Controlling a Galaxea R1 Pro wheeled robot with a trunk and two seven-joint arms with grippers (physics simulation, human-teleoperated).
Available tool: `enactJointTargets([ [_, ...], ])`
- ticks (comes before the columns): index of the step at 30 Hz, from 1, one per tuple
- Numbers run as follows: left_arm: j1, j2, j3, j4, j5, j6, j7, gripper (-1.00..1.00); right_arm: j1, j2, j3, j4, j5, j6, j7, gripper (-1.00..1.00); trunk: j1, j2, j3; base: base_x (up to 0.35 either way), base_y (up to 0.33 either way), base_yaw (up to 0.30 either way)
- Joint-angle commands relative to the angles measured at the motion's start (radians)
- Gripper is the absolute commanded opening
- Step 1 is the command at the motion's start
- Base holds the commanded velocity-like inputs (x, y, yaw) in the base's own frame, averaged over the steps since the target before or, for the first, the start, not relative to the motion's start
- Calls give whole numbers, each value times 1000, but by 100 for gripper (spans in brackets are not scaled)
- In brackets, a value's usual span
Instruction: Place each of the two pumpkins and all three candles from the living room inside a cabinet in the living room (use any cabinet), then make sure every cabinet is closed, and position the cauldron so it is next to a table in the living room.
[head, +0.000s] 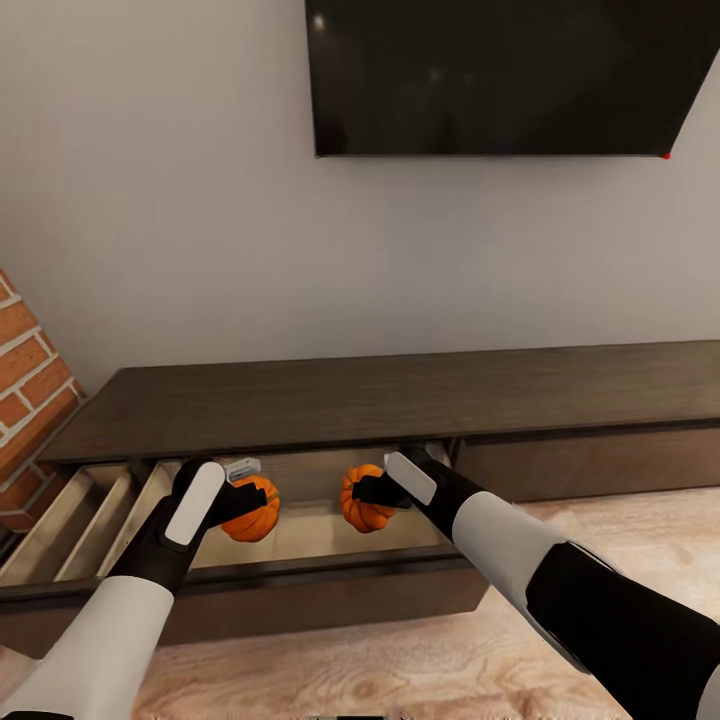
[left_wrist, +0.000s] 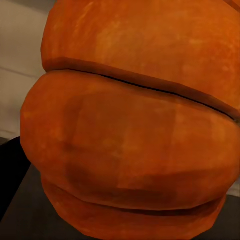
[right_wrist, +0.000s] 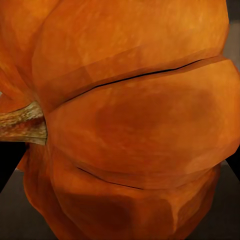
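Note:
The long dark-brown cabinet stands against the wall with its left drawer pulled open. My left gripper is shut on one orange pumpkin, held over the drawer's inside. Just to its right, my right gripper is shut on the second pumpkin, also above the drawer. Up close, the left wrist view has ribbed orange pumpkin skin. The right wrist view has the other pumpkin with its brown stem. A small pale grey part of my left gripper shows behind the left pumpkin. The cauldron and table are out of view.
A black television hangs on the wall above the cabinet. A brick wall stands at the left end. The drawer's left part has slanted wooden dividers. Light wood floor runs in front.

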Motion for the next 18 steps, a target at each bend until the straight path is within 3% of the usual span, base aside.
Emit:
enactJointTargets([
  [1,-1,1,-4,-1,8,0,12,-100,-1,0,5,-1,-9,0,-7,-100,0,-1,-5,0,0,0],
  [14,-1,-1,-5,-1,5,-5,12,-100,-1,0,6,-2,-9,-2,-7,-100,6,-4,-55,0,0,0],
  [18,-1,-3,-5,-7,5,-6,12,-100,-1,0,6,-2,-9,-2,-7,-100,6,-4,-55,0,0,0],
])
